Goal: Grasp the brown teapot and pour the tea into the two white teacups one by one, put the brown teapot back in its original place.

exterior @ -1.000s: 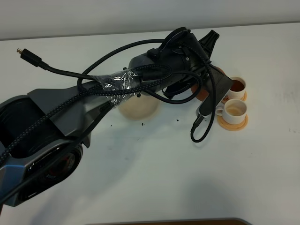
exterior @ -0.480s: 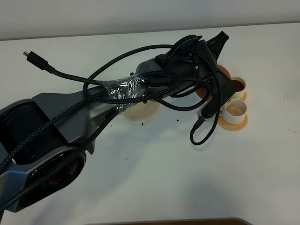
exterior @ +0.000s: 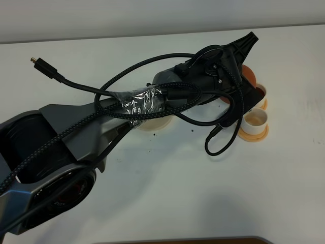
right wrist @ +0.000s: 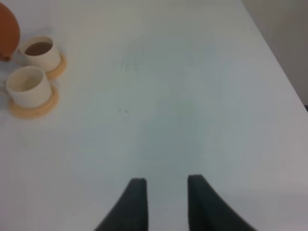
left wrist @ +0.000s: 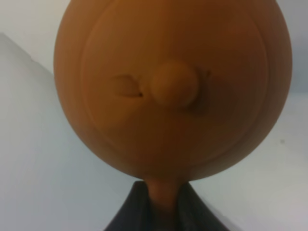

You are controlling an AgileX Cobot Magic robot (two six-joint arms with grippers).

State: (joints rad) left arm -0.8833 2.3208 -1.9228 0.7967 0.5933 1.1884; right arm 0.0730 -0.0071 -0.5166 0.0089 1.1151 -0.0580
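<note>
**Teapot Pinched and Held by the Cups**

The left claw (left wrist: pixel 161 211) is pinching the loop handle of the brown teapot (left wrist: pixel 168 86). Its dark fingers (left wrist: pixel 127 216) press on the handle from both sides. The teapot sits right in front of this claw, and its lid knob (left wrist: pixel 173 89) faces the wrist camera.

Just past the teapot stand the two white teacups. The tea-filled teacup (right wrist: pixel 41 55) has brown tea in it and is right next to the pot. The pale teacup (right wrist: pixel 26 89) is beside it and looks pale inside. Each cup sits on an orange saucer (right wrist: pixel 33 109).

The right claw (right wrist: pixel 163 190) is spread apart and holds nothing. The cups are far ahead of it and off to one side.

From high up, the big left arm (exterior: pixel 76 127) gets in the way. It hides part of the tea-filled teacup. It also covers part of the beige disc (exterior: pixel 152 123), which lies well behind the left claw, under the arm. Black cables (exterior: pixel 152 56) loop over the arm, and one cable loop (exterior: pixel 221 145) hangs close to the pale teacup's saucer. A loose plug (exterior: pixel 34 61) sticks out far behind the claw.

The left claw's tip is near the far table edge (exterior: pixel 101 39). A wide stretch of the white table (exterior: pixel 203 193) lies in front of the right claw. The side table edge (right wrist: pixel 274 48) is far ahead of that claw.
</note>
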